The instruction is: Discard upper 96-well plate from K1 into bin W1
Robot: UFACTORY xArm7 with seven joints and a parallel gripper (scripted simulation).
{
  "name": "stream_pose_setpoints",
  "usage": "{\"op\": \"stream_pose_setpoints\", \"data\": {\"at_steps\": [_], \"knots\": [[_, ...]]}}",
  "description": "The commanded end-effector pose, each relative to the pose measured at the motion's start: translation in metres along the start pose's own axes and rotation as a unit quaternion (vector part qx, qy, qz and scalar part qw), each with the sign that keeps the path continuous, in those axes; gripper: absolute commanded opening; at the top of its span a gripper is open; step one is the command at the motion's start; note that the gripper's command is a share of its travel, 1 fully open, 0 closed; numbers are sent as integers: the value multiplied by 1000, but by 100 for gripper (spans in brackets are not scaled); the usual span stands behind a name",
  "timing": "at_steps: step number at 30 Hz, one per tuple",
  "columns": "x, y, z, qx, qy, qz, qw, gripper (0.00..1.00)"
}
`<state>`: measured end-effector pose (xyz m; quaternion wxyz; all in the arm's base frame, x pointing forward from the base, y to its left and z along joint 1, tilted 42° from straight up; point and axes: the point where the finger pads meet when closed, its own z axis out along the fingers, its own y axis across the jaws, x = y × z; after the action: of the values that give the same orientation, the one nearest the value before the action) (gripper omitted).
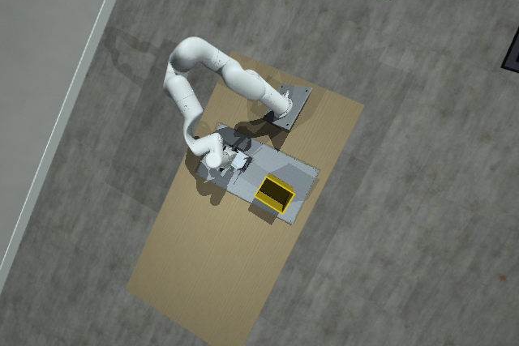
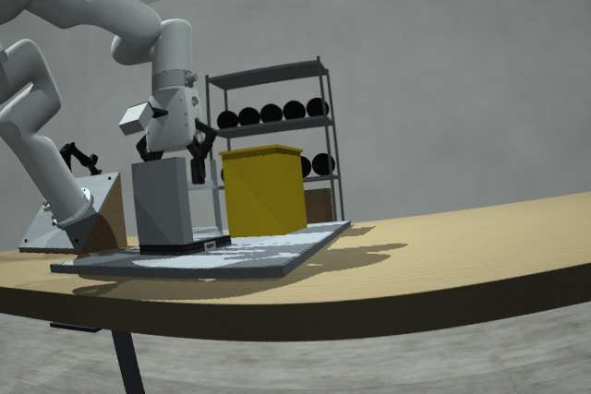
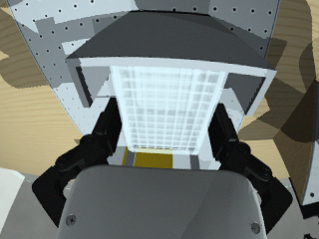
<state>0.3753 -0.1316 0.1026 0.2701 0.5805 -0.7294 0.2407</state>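
Top view looks straight down from high; exterior sits low beside the surface (image 2: 429, 256); wrist looks down close. All share the grey baseplate (image 1: 302, 174).

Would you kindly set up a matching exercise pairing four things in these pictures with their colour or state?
Things:
1. 96-well plate
2. plastics bin W1
3. stack rack K1
4. tool

Descriptions:
A. yellow, standing upright on the perforated board
B. grey, directly under the tool
C. white grid, gripped at both sides
D. shut on something, black fingers spread wide

Pairs: 1-C, 2-A, 3-B, 4-D
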Motion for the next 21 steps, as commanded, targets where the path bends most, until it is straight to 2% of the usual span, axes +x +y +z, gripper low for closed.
{"op": "stream_pose_setpoints", "data": {"at_steps": [1, 21], "knots": [[0, -1, -8, 2, 0, 0, 1000, 0], [0, -1, -38, 2, 0, 0, 1000, 0]]}}
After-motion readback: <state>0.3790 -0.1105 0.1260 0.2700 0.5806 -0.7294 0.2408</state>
